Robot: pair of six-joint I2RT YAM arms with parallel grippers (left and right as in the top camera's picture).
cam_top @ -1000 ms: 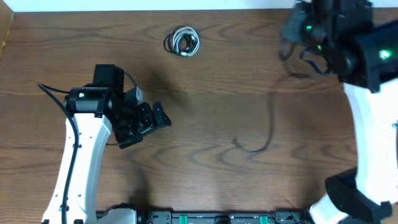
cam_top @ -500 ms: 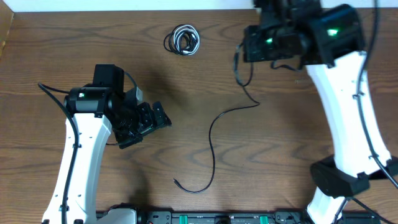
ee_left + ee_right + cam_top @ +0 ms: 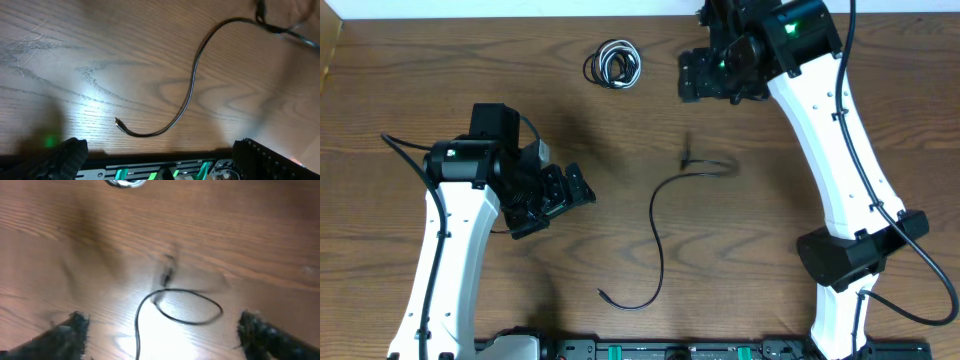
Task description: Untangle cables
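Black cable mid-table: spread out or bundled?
Spread out. The black cable lies flat as one long curve with a small loop at its upper end, apart from the coiled black-and-white bundle.

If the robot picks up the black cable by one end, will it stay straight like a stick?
Probably not. The black cable lies in loose curves with a small loop near one end, so it would likely droop and dangle. It looks thin, so probably light. Pushed, it would likely bend and slide on the table, not roll.
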